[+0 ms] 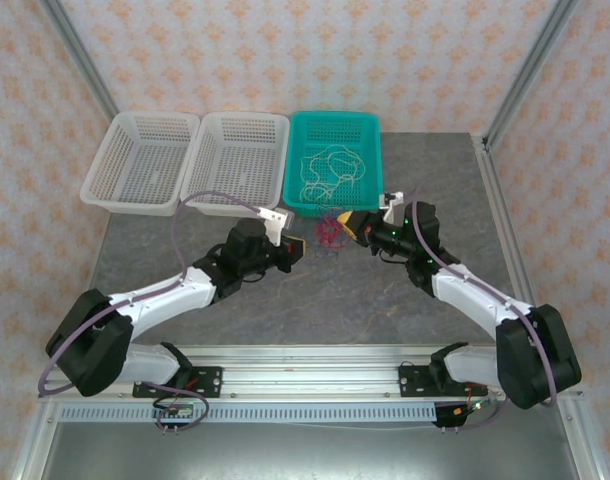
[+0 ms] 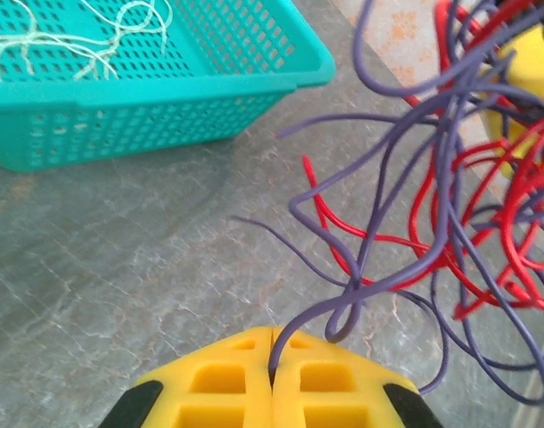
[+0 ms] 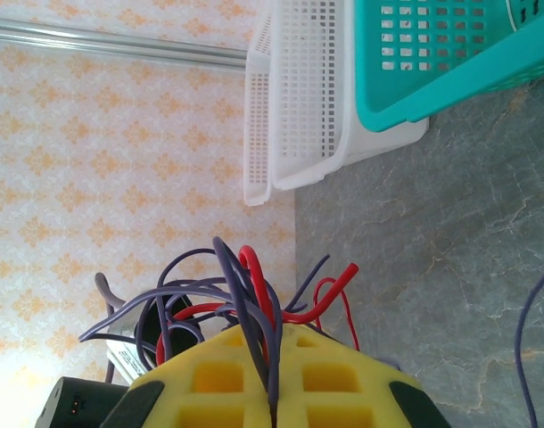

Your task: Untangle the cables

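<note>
Partway through, judging by the cream-white cable (image 1: pixel 330 165) lying inside the teal basket (image 1: pixel 335 114). Now parting the tangle (image 1: pixel 330 232) of purple cable (image 2: pixel 450 178) and red cable (image 2: pixel 513 187), hanging over the desk (image 1: pixel 315 300) just in front of that basket. Left gripper (image 2: pixel 272 339): jaws closed on one purple strand. Right gripper (image 3: pixel 274 339): jaws closed on the tangle, with purple and red strands entering the seam together. Next, probably: draw apart slowly along the basket's front, watching for tightening loops. From above: layout plain, single strands too fine to follow. From the left wrist: crossings of purple over red. From the right wrist: the mixed grip.
</note>
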Controlling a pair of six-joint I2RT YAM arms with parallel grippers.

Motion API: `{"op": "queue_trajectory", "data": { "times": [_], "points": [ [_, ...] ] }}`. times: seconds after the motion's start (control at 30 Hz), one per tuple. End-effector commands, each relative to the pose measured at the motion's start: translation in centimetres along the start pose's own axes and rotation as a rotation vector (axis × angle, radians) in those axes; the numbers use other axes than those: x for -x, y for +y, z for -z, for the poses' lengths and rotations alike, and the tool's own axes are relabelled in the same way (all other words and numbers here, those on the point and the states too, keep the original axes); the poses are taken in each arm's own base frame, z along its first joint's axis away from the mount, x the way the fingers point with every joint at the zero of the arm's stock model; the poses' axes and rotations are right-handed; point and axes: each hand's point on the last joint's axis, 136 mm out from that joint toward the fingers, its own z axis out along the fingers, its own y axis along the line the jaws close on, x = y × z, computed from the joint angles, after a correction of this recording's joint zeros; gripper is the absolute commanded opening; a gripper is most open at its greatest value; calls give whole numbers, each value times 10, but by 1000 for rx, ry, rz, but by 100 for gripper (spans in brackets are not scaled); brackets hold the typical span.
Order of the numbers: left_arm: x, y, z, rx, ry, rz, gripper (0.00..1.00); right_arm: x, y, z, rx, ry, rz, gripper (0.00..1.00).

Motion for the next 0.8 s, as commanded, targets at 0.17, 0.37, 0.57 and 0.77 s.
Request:
{"op": "queue_trajectory", "data": {
  "times": [0.17,0.37,0.57,0.77],
  "points": [
    [7,59,30,298,-13,83,0,5,-63,34,-355,-136,55,0],
    [0,77,49,360,-8,115,0,21,-103,74,-516,-306,25,0],
    [5,90,65,407,-37,132,0,42,-143,128,-635,-476,-86,0],
    [10,101,79,444,-50,144,0,51,-167,159,-662,-552,-192,0]
  ]
}}
